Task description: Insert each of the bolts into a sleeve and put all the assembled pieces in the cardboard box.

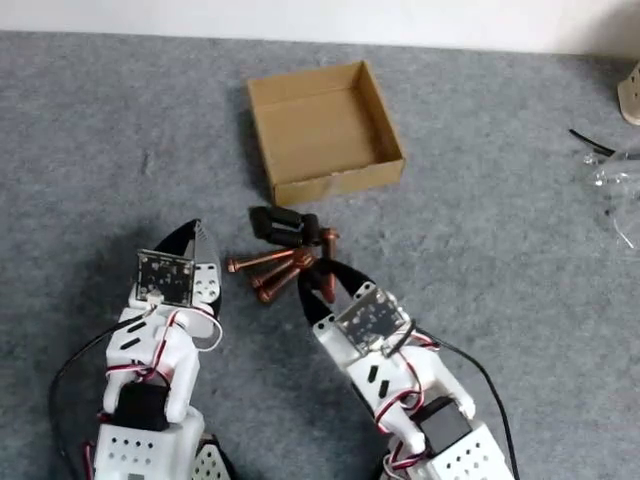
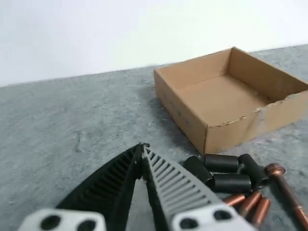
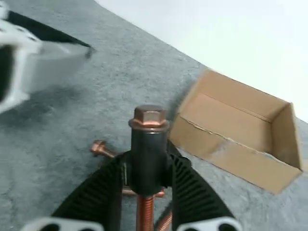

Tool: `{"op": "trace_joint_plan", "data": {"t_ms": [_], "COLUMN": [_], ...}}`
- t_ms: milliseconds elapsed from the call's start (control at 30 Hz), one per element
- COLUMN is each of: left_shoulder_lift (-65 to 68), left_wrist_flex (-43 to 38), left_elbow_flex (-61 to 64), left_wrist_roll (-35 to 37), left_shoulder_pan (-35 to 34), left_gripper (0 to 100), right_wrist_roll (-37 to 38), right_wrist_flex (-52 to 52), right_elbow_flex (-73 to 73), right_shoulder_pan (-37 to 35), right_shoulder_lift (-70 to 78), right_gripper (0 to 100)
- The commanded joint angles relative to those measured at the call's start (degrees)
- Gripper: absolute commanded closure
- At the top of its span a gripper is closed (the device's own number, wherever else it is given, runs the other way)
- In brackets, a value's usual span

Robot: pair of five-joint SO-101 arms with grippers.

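Observation:
The cardboard box (image 1: 325, 130) (image 2: 231, 106) (image 3: 240, 139) stands open and empty on the grey felt. Just in front of it lie several black sleeves (image 1: 285, 225) (image 2: 221, 171) and loose copper bolts (image 1: 265, 268) (image 2: 250, 202) (image 3: 101, 148). My right gripper (image 1: 325, 285) (image 3: 149, 173) is shut on a black sleeve (image 3: 149, 159) with a bolt through it, whose hex head (image 3: 149, 118) (image 1: 328, 238) points up. My left gripper (image 1: 196, 235) (image 2: 143, 151) is shut and holds nothing; it hangs to the left of the pile.
Clear safety glasses (image 1: 610, 165) and a pale object (image 1: 630, 90) lie at the far right edge. Open grey mat stretches left of the box and to the right of the right arm.

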Motion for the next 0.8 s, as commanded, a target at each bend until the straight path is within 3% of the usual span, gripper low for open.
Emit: {"op": "trace_joint_plan", "data": {"t_ms": [0,233,433,767], "left_shoulder_lift": [-0.57,-0.48,-0.48,-0.48], "left_wrist_flex": [-1.32,-3.34,-3.34,-3.43], "left_elbow_flex": [0.66,1.45,1.45,1.45], "left_wrist_roll": [0.18,0.18,0.18,0.09], "left_shoulder_pan": [-1.19,-1.1,-1.01,-1.01], "left_gripper": [99,99,99,99], "right_wrist_roll": [-0.79,-0.7,-0.7,-0.7], "right_wrist_flex": [-2.68,-2.77,-2.95,-5.05], "right_elbow_flex": [-1.71,-8.22,-21.41,-58.95], "right_shoulder_pan": [3.74,10.42,11.56,16.4], "right_shoulder_lift": [-0.13,5.41,29.05,71.78], "right_gripper": [99.4,99.4,99.4,99.4]}}
